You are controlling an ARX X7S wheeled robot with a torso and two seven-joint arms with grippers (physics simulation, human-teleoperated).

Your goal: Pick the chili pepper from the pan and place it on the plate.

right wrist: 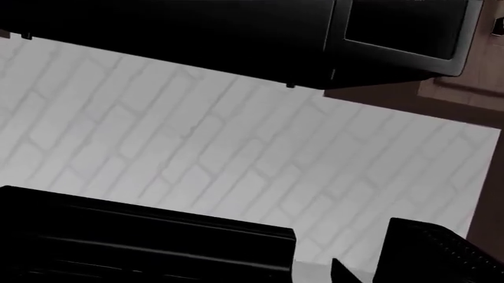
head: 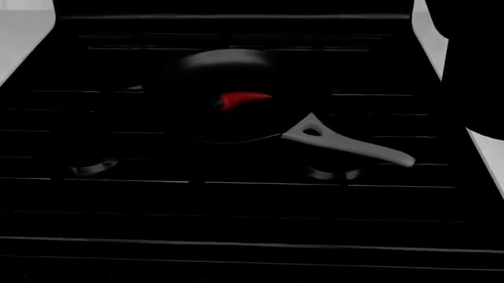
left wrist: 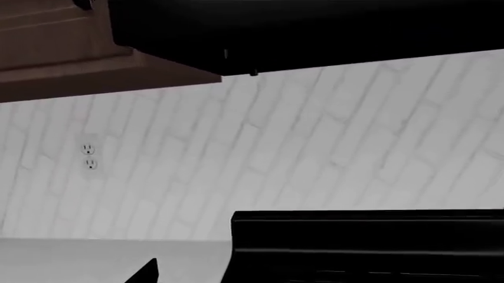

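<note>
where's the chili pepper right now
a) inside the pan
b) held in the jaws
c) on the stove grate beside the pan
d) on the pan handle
a: in the head view the chili pepper lies inside the black pan, away from the grey handle, with no gripper near it.

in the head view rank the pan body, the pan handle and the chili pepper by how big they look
1. The pan body, the round black bowl, clearly largest, though its edge blends into the dark stove.
2. The pan's grey handle, long and flat.
3. The chili pepper, smallest, lying inside the pan.
</note>
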